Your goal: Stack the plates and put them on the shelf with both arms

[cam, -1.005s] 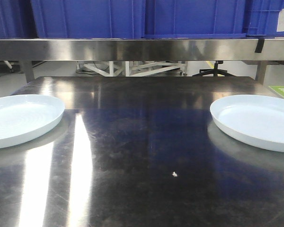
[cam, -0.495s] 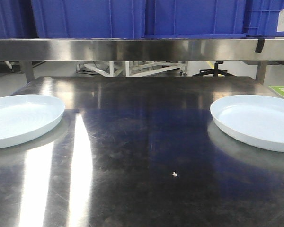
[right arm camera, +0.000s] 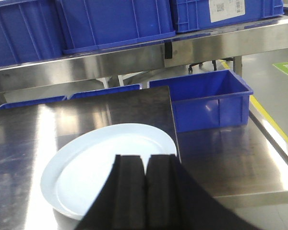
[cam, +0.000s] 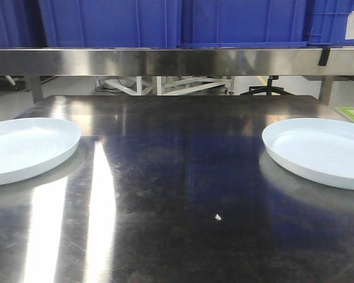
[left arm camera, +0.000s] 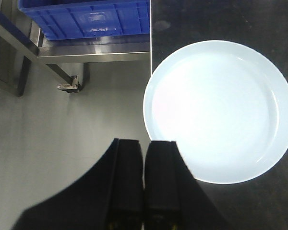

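Two pale blue-white plates lie flat on the steel tabletop [cam: 177, 177], the left plate [cam: 23, 147] at its left edge and the right plate [cam: 324, 150] at its right edge. Neither arm shows in the front view. In the left wrist view my left gripper [left arm camera: 145, 142] is shut and empty, above the floor just off the near-left rim of the left plate [left arm camera: 221, 110]. In the right wrist view my right gripper [right arm camera: 145, 157] is shut and empty, hovering short of the right plate [right arm camera: 101, 167]. The steel shelf beam [cam: 177, 62] spans the back.
Big blue crates [cam: 112, 23] stand on the shelf beam. A lower blue crate [right arm camera: 206, 100] sits right of the table beyond the right plate. The left wrist view shows grey floor [left arm camera: 48, 143], a table leg and another blue crate [left arm camera: 86, 19]. A small white crumb [cam: 218, 217] lies mid-table.
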`<act>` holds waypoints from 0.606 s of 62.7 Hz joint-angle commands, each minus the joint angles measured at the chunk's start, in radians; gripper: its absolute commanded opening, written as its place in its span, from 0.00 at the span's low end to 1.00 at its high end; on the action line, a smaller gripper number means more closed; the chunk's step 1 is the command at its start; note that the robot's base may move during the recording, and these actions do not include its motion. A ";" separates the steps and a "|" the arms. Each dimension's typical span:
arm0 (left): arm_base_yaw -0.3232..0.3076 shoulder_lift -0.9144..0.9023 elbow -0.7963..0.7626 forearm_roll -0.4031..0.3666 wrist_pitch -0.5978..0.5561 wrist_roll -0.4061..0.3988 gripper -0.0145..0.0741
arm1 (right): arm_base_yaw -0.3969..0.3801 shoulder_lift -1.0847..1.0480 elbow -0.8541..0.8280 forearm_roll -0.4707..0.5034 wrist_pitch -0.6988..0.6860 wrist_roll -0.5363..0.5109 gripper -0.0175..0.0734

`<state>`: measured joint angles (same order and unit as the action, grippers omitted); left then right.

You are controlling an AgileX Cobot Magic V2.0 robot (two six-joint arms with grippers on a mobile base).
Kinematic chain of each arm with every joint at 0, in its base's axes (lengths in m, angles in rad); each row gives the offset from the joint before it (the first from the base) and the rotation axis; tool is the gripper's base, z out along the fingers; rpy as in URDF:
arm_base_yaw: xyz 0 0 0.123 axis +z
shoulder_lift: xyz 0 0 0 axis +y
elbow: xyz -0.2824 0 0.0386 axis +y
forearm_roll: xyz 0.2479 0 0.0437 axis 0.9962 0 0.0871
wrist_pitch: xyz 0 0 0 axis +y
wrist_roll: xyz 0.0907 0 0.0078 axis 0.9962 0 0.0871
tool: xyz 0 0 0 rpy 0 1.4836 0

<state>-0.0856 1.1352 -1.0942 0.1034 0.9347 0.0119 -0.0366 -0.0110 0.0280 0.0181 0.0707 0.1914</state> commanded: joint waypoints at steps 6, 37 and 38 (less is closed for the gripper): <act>-0.006 -0.017 -0.036 0.002 -0.058 -0.002 0.27 | -0.008 -0.019 -0.002 0.000 -0.184 -0.009 0.25; -0.006 -0.017 -0.036 0.004 -0.047 -0.002 0.27 | -0.006 0.549 -0.573 0.008 0.250 0.041 0.25; -0.006 -0.017 -0.036 0.004 -0.047 -0.002 0.27 | -0.006 0.570 -0.583 0.008 0.244 0.041 0.25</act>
<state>-0.0856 1.1352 -1.0942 0.1034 0.9325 0.0119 -0.0366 0.4310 -0.4715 0.0366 0.4064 0.2414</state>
